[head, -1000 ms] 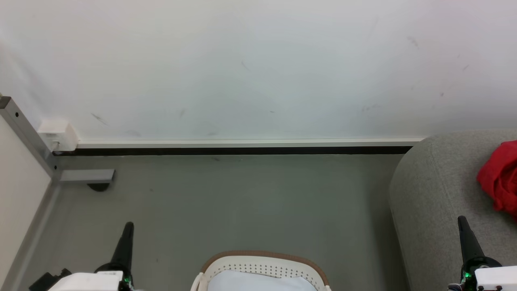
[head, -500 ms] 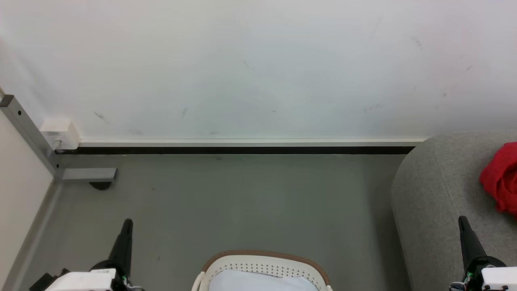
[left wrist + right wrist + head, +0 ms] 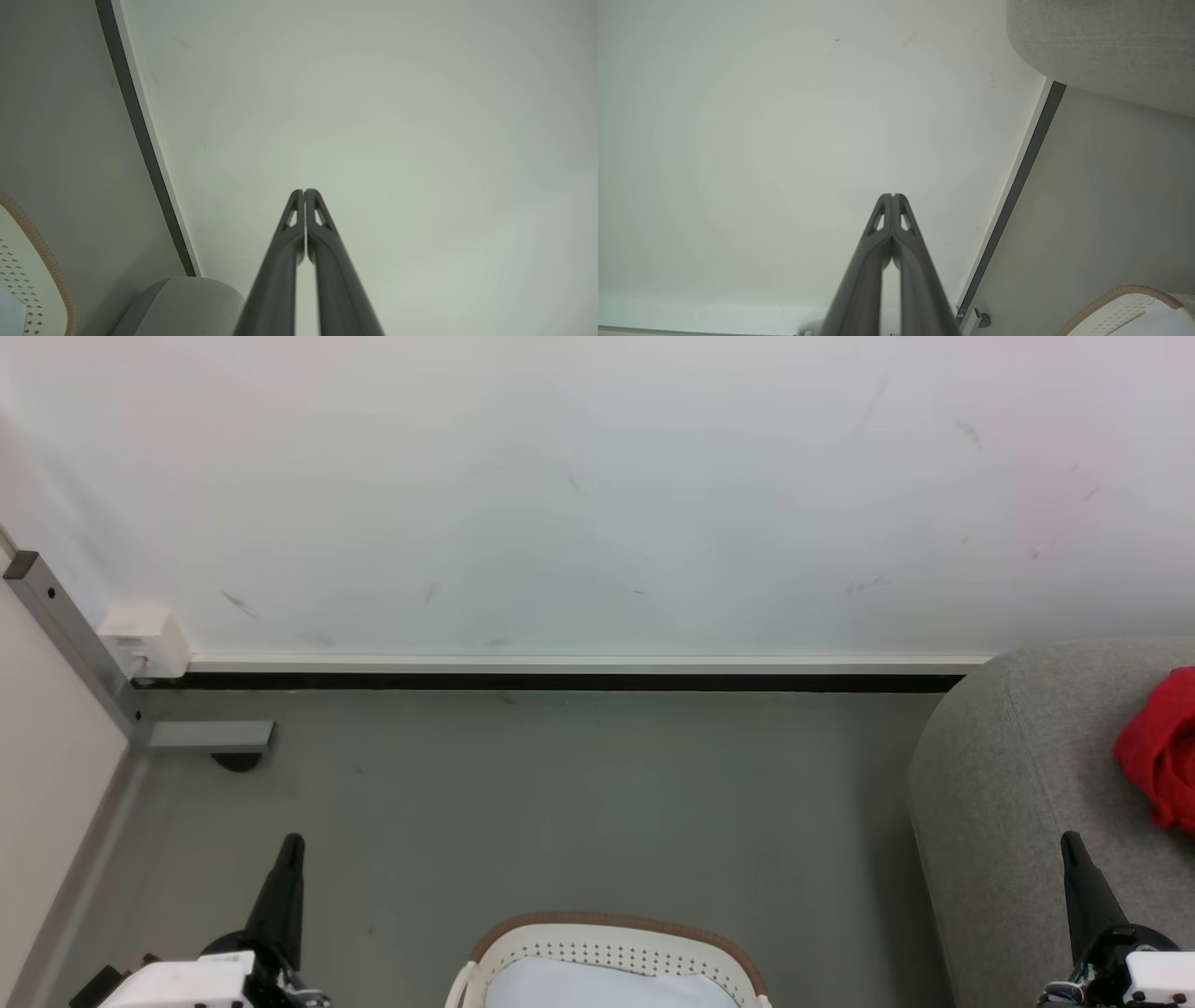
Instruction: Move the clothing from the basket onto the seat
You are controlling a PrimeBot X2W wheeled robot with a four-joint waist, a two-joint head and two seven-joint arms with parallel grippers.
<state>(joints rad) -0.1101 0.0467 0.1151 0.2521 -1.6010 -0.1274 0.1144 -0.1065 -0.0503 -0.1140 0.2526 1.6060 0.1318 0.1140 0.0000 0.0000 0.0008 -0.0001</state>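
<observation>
The cream-white basket [image 3: 607,954] with a tan rim pokes up from the bottom middle of the head view; its inside looks pale, with no red fabric showing. A bundle of red clothing [image 3: 1158,756] lies on the grey seat [image 3: 1008,775] at the right edge. My left gripper [image 3: 289,845] is shut and points up at the lower left, over the floor. My right gripper [image 3: 1071,845] is shut at the lower right, in front of the seat. Both wrist views show the fingertips [image 3: 304,192] [image 3: 893,196] pressed together, nothing held. The basket rim [image 3: 42,247] [image 3: 1111,298] and the seat [image 3: 187,303] [image 3: 1106,42] also appear there.
A white wall with a white-and-black skirting strip [image 3: 560,674] runs across the back. At the left stand a grey metal post [image 3: 65,644], a white wall box [image 3: 145,639] and a grey foot bracket [image 3: 210,737]. Grey floor [image 3: 579,803] lies between basket and wall.
The whole head picture has shifted slightly right and the gripper tips sit a little higher, so the camera has moved. Both grippers stay shut; the clothing rests unmoved on the seat.
</observation>
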